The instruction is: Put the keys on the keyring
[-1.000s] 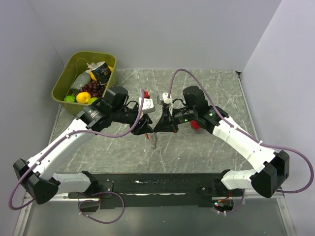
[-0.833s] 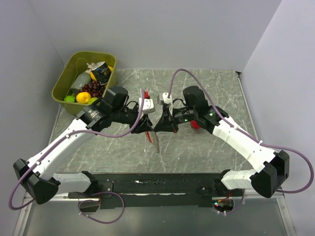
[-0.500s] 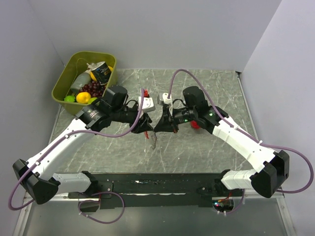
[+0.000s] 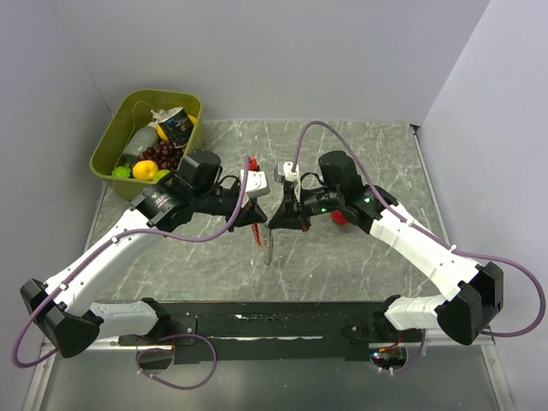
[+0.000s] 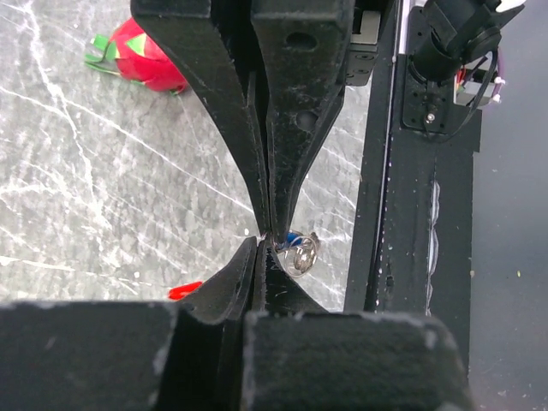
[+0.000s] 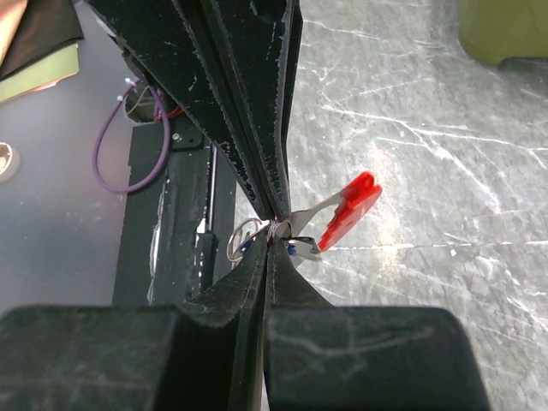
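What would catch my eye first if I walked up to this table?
The white left arm and white right arm meet at mid-table, the left gripper and right gripper both pinched shut at one small silvery keyring with red-headed keys. A tiny blue-headed metal key peeks out beside the tips. In the far left corner sits an olive-green plastic bin of toy fruit.
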